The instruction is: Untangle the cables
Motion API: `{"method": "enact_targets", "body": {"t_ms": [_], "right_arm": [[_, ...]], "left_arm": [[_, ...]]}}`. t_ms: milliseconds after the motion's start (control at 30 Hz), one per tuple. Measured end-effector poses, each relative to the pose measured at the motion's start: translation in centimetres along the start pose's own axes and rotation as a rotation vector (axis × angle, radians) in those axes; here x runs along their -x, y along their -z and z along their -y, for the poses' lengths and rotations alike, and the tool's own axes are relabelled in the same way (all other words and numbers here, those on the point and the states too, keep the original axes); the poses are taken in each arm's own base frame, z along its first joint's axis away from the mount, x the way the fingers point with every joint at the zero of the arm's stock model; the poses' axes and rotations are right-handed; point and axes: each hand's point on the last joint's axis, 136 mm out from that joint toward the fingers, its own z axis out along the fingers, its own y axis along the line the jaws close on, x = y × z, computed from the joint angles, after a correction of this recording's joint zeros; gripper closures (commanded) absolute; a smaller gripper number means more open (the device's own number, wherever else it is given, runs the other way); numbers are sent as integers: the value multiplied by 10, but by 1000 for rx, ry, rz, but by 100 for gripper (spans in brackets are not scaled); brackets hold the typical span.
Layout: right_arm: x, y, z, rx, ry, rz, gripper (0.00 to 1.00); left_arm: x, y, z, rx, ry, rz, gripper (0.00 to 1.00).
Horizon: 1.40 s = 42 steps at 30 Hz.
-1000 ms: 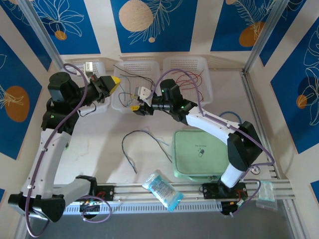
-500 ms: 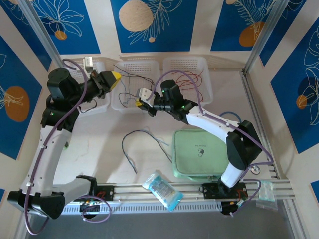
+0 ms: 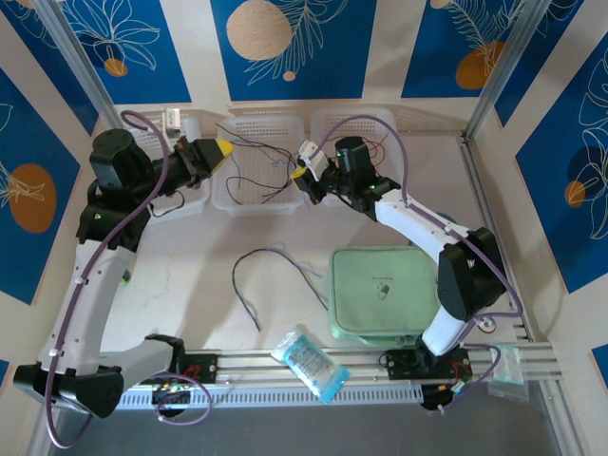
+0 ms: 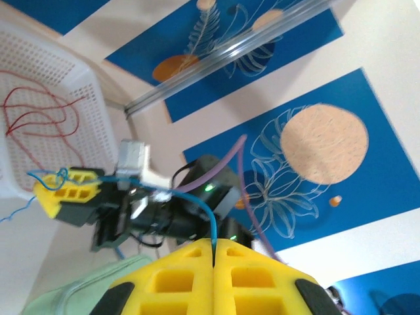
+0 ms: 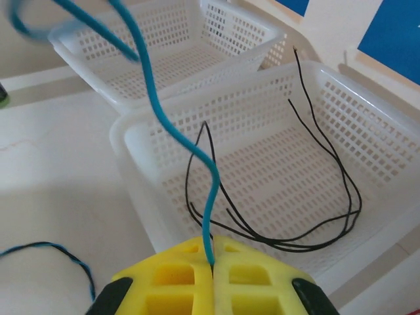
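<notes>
A thin blue cable [image 4: 197, 200] stretches through the air between both grippers. My left gripper [image 3: 220, 152] hovers by the left white basket, its yellow jaws shut on one end of that cable [image 4: 214, 244]. My right gripper [image 3: 299, 176], between the middle basket [image 3: 249, 199] and the right basket [image 3: 394, 161], is shut on the other end of the blue cable [image 5: 210, 190]. Black cables [image 5: 295, 216] lie curled in the middle basket. Red cables [image 4: 39, 118] lie in the right basket. A dark and blue-grey cable [image 3: 236, 280] curls loose on the table.
A mint green pouch [image 3: 380, 294] lies in front of the right arm. A clear plastic packet [image 3: 309, 359] rests on the front rail, and a small bag [image 3: 508, 366] sits at its right end. A blue-grey tube [image 3: 437, 218] loops behind the right arm.
My right gripper has shut on the blue cable and moved back and right, from over the middle basket toward the right one. The left gripper has shifted slightly, still shut.
</notes>
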Motion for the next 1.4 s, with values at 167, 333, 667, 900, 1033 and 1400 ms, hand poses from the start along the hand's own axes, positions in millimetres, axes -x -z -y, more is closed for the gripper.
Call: {"method": "enact_targets", "body": {"t_ms": [167,333,667,900,1033,1400], "right_arm": [[37,11,-5,13,-20,60,100],[80,34,-3,-9,-9,128,100],[133,79,-10,-31,55,203,100],[135,106,-16,-62,79,201,100],[122,114,-20,-74,80,178,100],[81,97,-54,8,28,73,57]], "left_arm": [[-38,-21,-23,43,5,-128,100],[-75,-39,-71,135,50,-229,100],[-100,-56,-143,307,81,-291,100],[-36,-28,-168,450,39,-122,100],[5,-6,-179,516,17,3,100],[80,11,-151,436,-28,259,100]]}}
